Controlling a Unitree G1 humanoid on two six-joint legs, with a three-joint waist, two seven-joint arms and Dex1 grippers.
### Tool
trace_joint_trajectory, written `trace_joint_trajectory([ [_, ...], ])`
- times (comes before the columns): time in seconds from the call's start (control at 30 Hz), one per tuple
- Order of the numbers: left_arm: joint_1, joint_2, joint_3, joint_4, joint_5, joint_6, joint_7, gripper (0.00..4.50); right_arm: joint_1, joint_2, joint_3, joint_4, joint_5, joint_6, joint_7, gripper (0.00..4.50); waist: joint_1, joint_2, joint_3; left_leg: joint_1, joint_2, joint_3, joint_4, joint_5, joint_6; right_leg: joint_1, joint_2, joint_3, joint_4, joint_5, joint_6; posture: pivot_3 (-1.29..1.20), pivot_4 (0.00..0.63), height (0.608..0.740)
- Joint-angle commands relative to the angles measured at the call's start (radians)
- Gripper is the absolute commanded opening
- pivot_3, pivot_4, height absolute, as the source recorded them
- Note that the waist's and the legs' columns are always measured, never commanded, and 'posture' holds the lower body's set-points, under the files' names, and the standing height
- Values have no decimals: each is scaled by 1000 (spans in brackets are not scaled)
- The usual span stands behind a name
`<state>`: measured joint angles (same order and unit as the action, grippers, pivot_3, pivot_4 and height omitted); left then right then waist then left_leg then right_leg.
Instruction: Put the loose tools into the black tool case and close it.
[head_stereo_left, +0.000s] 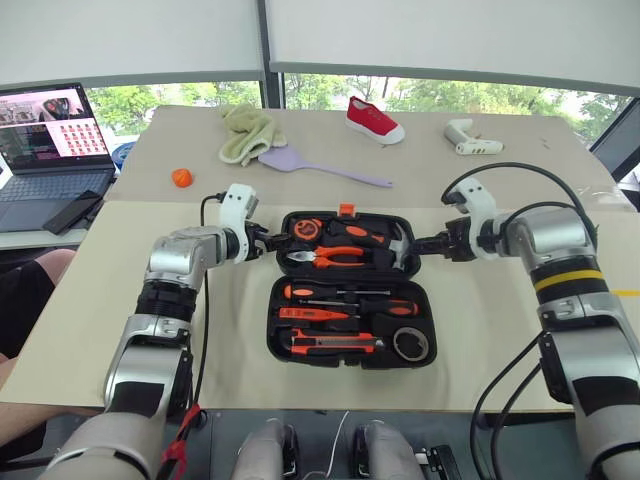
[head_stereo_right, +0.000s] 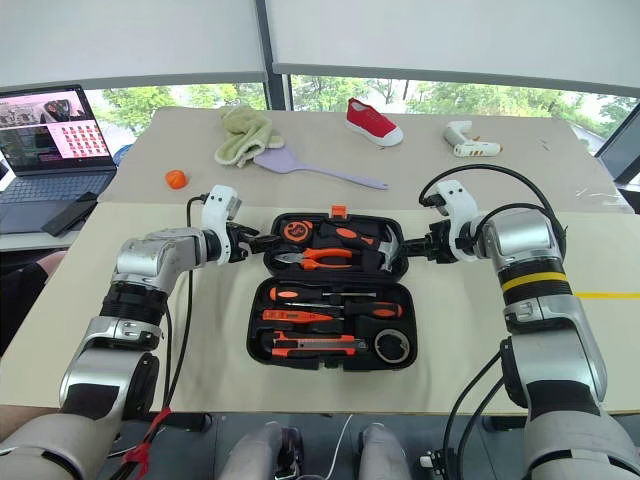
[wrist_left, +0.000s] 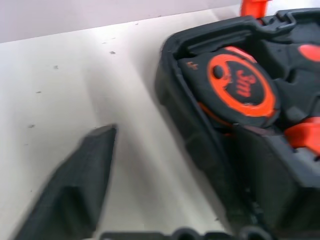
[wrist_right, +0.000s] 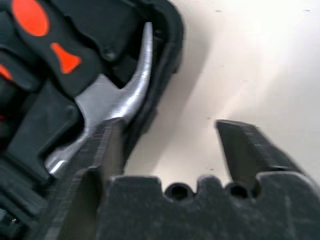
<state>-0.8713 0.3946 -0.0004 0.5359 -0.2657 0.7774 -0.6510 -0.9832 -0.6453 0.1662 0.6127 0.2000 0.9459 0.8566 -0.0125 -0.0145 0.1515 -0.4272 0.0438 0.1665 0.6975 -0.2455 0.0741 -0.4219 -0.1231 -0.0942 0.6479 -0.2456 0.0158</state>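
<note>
1. 1 black tool case (head_stereo_left: 352, 345) lies open on the table (head_stereo_left: 80, 320), holding 2 screwdrivers (head_stereo_left: 345, 297), 1 tester (head_stereo_left: 320, 315), 1 knife (head_stereo_left: 335, 343) and 1 tape roll (head_stereo_left: 411, 344).
2. Left gripper (head_stereo_left: 268, 243) just beside the case's far left corner, fingers spread, empty.
3. Right gripper (head_stereo_left: 425, 243) at the far right corner, spread, empty.
4. Bare table on both sides.

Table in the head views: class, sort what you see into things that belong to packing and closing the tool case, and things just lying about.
Job:
black moulded-plastic tool case
orange-and-black screwdrivers
orange-and-black utility knife
light grey tape roll

Lying about:
red canvas shoe
lilac plastic spatula
pale green cloth
open laptop
</note>
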Motion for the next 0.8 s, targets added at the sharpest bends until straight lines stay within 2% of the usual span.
trace_joint_trajectory([
  [0.03,-34,7,17,12,0,19,4,2306,-35,0,-12,35,-16,55,-6,1675,-1,0,0,1,0,0,0,0,0,0,0,0,1,0,0,0,150,740],
  [0.2,-39,4,56,35,-29,25,9,564,-57,13,-59,109,9,115,-17,37,-2,0,0,2,1,0,0,0,-1,1,0,0,2,1,-2,0,150,740],
  [0.27,-32,3,72,30,-46,28,7,38,-52,12,-74,121,15,121,-16,0,-2,0,0,3,1,0,-1,0,-1,1,0,0,2,1,-2,0,150,740],
  [0.5,62,36,83,-97,-55,-112,-48,38,24,10,-211,-39,110,-19,22,0,-6,0,0,2,1,0,-2,1,-2,0,0,1,2,1,-2,0,150,740],
  [0.57,106,55,97,-154,-58,-174,-68,38,84,-9,-212,-147,99,-147,42,0,-10,0,0,2,1,0,-2,2,-3,-1,0,1,2,1,-2,0,150,740],
  [0.67,263,87,161,-312,-79,-414,-144,38,324,-64,-259,-495,115,-466,174,0,-8,1,0,2,1,0,-4,2,-4,-2,1,1,1,1,-2,0,150,740],
  [0.73,351,112,155,-376,-59,-546,-194,38,439,-83,-278,-616,106,-588,191,0,-8,1,0,2,2,1,-7,2,-4,-3,1,1,0,1,-2,0,150,740],
  [0.8,440,137,145,-420,-15,-683,-201,38,587,-103,-292,-705,48,-814,201,0,-7,1,0,3,2,2,-10,2,-5,-2,2,1,0,1,-2,0,150,740],
])
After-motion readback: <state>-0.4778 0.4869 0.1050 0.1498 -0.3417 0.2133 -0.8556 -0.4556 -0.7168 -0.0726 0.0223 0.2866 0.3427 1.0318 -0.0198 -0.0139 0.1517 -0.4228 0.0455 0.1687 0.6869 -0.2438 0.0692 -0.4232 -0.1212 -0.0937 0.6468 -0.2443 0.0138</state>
